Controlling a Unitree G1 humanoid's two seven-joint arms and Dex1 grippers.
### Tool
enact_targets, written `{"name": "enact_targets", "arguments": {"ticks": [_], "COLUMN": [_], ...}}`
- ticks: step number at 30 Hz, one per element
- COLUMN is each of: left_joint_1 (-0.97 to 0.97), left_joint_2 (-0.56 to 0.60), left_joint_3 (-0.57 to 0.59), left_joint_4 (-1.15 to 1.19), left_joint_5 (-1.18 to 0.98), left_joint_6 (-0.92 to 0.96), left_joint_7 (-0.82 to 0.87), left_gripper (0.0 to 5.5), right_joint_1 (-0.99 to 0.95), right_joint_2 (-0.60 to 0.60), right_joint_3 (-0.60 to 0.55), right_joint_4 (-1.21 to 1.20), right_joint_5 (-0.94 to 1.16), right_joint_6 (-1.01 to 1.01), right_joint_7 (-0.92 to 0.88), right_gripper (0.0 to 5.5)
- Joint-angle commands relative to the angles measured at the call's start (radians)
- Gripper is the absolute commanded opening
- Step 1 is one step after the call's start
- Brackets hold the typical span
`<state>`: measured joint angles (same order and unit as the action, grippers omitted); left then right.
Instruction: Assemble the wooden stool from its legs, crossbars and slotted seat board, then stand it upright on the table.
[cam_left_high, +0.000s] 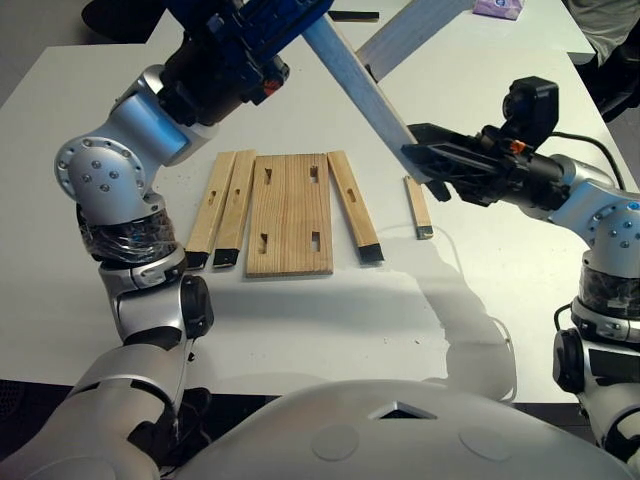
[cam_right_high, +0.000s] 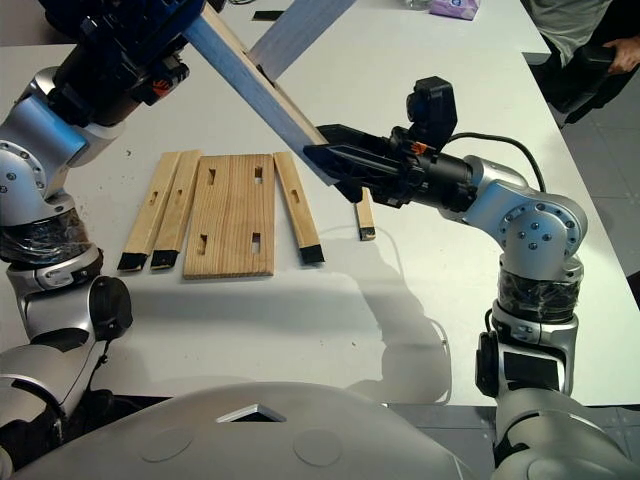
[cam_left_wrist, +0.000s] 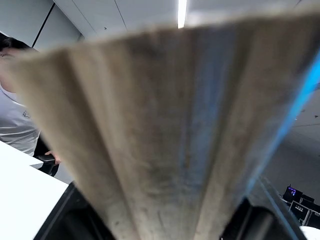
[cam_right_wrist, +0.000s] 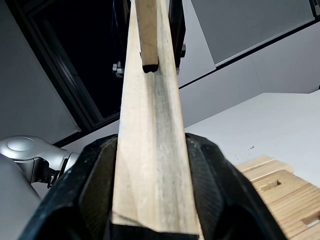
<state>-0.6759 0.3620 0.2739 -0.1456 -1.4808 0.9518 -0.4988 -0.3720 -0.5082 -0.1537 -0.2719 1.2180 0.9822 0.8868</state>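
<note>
A long pale wooden leg (cam_left_high: 360, 85) slants above the table. My right gripper (cam_left_high: 428, 168) is shut on its lower end; in the right wrist view the leg (cam_right_wrist: 150, 150) runs between both fingers (cam_right_wrist: 95, 185). My left gripper (cam_left_high: 270, 35) is raised at the back left and shut on a wooden piece (cam_left_wrist: 165, 140). A second pale piece (cam_left_high: 410, 30) crosses the leg's upper end; how they meet is hidden. On the table lie the slotted seat board (cam_left_high: 290, 215), two dark-tipped legs (cam_left_high: 222, 210) to its left, another leg (cam_left_high: 355, 205) to its right and a short crossbar (cam_left_high: 418, 208).
A purple packet (cam_left_high: 497, 8) and a thin black object (cam_left_high: 355, 15) lie at the far side of the white table (cam_left_high: 330, 320). A cable (cam_left_high: 590, 140) trails by my right arm. The table's front strip is bare.
</note>
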Motion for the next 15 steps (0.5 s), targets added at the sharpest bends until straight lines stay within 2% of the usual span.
{"name": "enact_targets", "arguments": {"ticks": [1, 15], "left_joint_1": [-0.001, 0.041], "left_joint_2": [-0.001, 0.023], "left_joint_3": [0.006, -0.019], "left_joint_4": [-0.012, -0.030], "left_joint_5": [-0.029, -0.038], "left_joint_6": [-0.007, 0.013], "left_joint_7": [0.026, 0.028], "left_gripper": [2.36, 2.36], "right_joint_1": [0.022, 0.006], "right_joint_2": [0.007, 0.051], "right_joint_3": [0.021, -0.039], "right_joint_4": [-0.037, -0.012], "right_joint_5": [0.014, 0.153], "right_joint_6": [0.014, 0.007], "right_joint_7": [-0.017, -0.151], "right_gripper": [2.05, 2.05]}}
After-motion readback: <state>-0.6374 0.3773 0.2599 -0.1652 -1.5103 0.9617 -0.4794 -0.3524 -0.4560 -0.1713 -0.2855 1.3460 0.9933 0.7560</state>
